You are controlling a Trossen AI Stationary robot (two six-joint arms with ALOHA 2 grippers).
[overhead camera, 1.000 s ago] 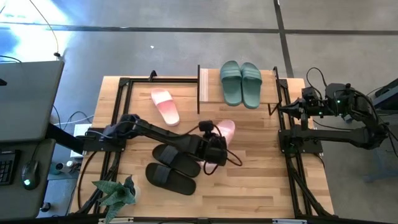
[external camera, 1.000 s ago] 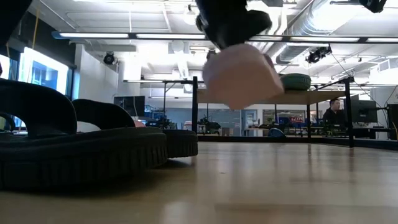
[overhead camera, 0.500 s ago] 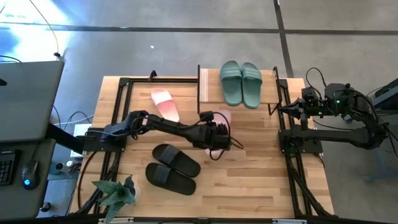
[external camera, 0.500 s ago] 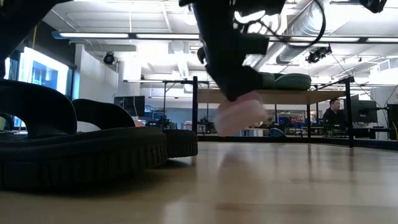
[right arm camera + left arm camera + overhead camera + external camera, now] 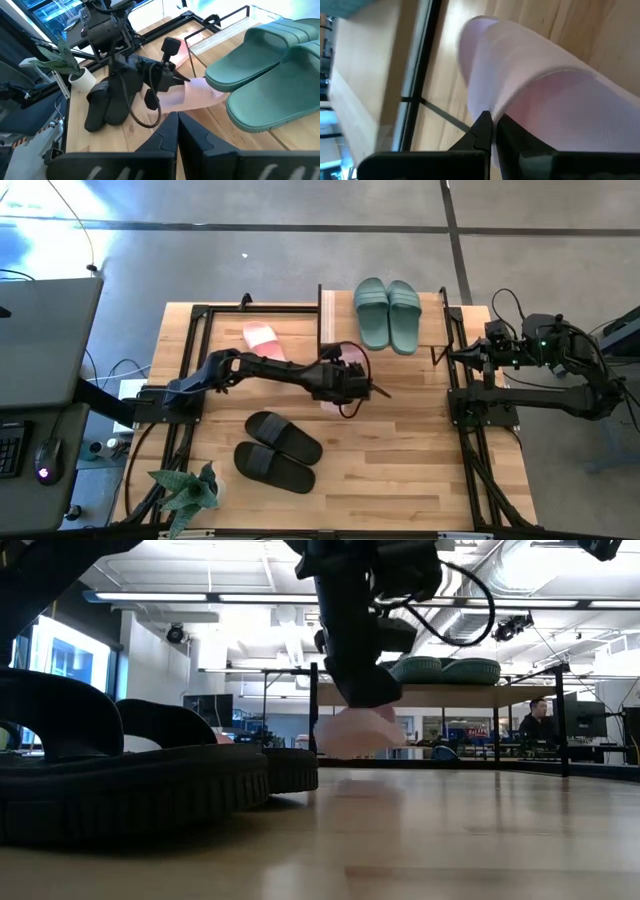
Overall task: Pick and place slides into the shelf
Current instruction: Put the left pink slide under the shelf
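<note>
Near the high view's centre, the left gripper (image 5: 345,377) pinches a pink slide (image 5: 355,730) by its strap, carrying it clear of the table toward the shelf (image 5: 335,320), presumably for its lower level.

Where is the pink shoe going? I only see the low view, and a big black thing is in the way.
Observer: The left hand is holding that pink slide right beside the shelf, seen from above.
Operator: Is anything on the shelf?
Observer: Yes, two green slides sit side by side on its top board.
Operator: Where is the other pink one?
Observer: It lies on the table, partly under the left arm.
</note>
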